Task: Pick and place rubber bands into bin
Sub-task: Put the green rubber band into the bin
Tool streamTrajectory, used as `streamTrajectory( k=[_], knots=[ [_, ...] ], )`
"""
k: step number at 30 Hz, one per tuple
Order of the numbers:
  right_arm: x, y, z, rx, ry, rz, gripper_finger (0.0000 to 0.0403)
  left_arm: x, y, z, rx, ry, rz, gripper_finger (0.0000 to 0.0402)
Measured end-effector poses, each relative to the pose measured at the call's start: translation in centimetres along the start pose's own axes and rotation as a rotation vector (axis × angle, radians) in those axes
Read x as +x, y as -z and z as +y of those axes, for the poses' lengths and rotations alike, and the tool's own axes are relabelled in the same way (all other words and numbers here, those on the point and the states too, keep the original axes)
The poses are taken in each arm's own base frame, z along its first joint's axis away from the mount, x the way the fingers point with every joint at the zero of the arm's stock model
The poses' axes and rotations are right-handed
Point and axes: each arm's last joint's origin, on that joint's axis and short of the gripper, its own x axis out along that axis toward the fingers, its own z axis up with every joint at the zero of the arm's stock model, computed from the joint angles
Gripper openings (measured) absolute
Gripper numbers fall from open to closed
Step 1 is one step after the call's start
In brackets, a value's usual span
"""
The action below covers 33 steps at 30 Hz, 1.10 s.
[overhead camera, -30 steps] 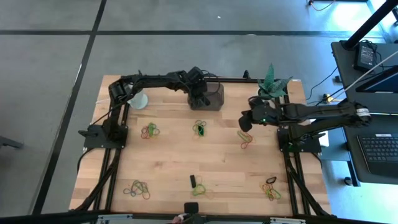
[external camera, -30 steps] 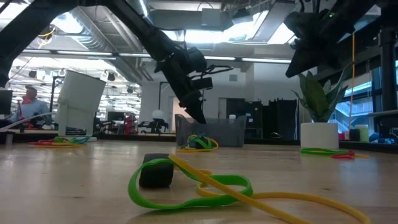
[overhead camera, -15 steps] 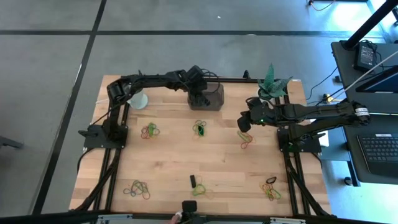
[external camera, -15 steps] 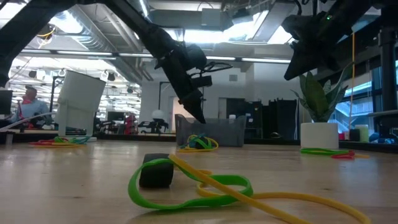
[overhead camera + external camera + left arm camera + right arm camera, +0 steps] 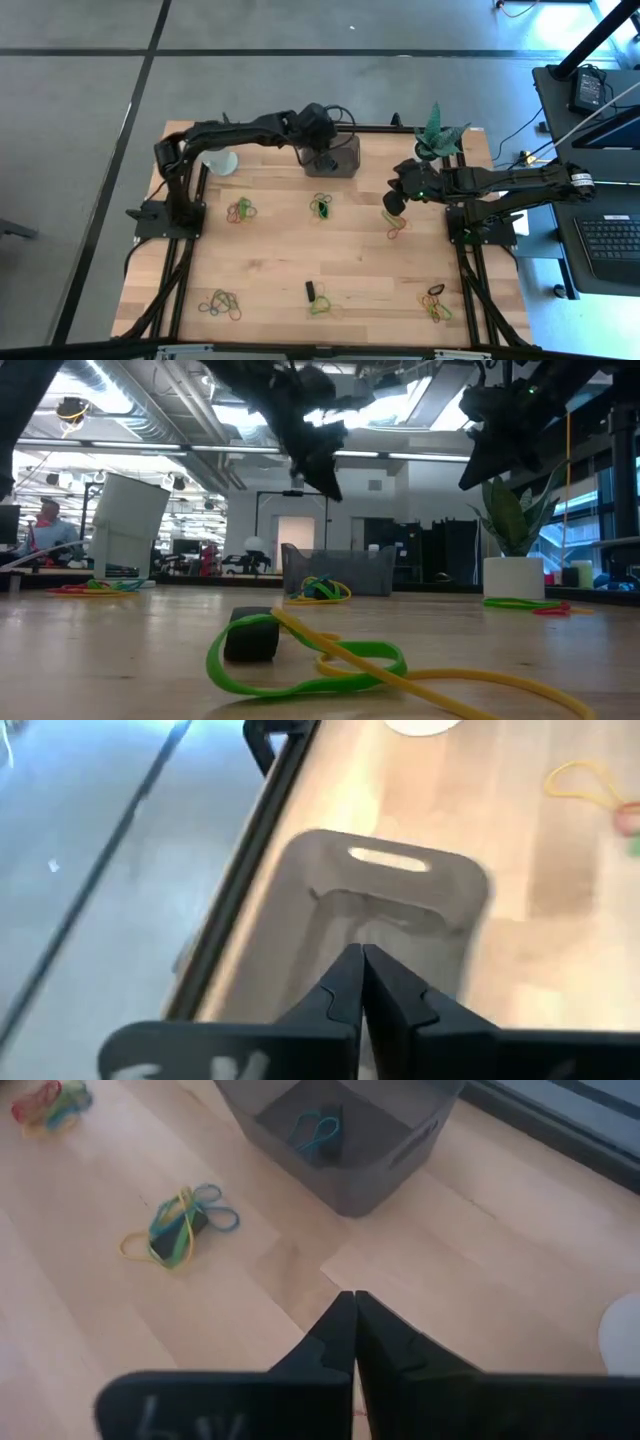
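Note:
The grey bin (image 5: 345, 160) stands at the table's far edge, in the middle. The right wrist view shows a blue-green rubber band (image 5: 316, 1128) lying inside the bin (image 5: 345, 1170). My left gripper (image 5: 330, 490) hangs shut above the bin (image 5: 335, 572), with nothing seen between its fingers (image 5: 345, 985). My right gripper (image 5: 393, 207) is shut too, in the air right of the bin, over a pile of bands (image 5: 395, 226). More piles of rubber bands (image 5: 321, 207) (image 5: 241, 210) lie on the wood.
A white cup (image 5: 222, 160) stands left of the bin. A potted plant (image 5: 440, 135) is at the far right corner. Along the near edge lie further band piles (image 5: 220, 303) (image 5: 436, 303) and a small black block with bands (image 5: 312, 295).
My left gripper has risen from just over the bin's rim to well above it, staying over the bin. The bin and the band piles have not moved.

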Motion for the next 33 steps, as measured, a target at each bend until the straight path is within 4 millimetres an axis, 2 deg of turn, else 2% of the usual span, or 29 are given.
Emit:
streamTrajectory(
  k=[4, 10, 17, 22, 27, 33],
  knots=[
    [0.0, 0.2, -0.1, -0.059, 0.012, 0.016, 0.0007, -2.3, -0.1, -1.8, -0.077, -0.073, 0.038, 0.0002],
    [0.0, 0.2, -0.2, -0.043, 0.017, 0.023, 0.0007, -4.9, 0.4, -6.0, -0.097, -0.028, 0.068, 0.0002],
    [0.0, 0.2, -0.1, -0.059, 0.010, 0.020, 0.0007, -6.4, 4.4, -11.5, -0.108, 0.022, 0.162, 0.0002],
    [0.0, 0.3, 0.0, -0.061, -0.023, 0.040, 0.0005, -8.1, 8.0, -14.4, -0.147, 0.057, 0.138, 0.0002],
    [-0.4, 0.8, 0.6, -0.046, -0.074, 0.069, 0.0002, -9.9, 11.9, -15.5, -0.179, 0.115, 0.057, 0.0002],
    [-1.5, 1.4, 2.3, 0.022, -0.134, 0.094, 0.0002, -11.9, 15.8, -14.0, -0.226, 0.145, -0.026, 0.0002]
  ],
)
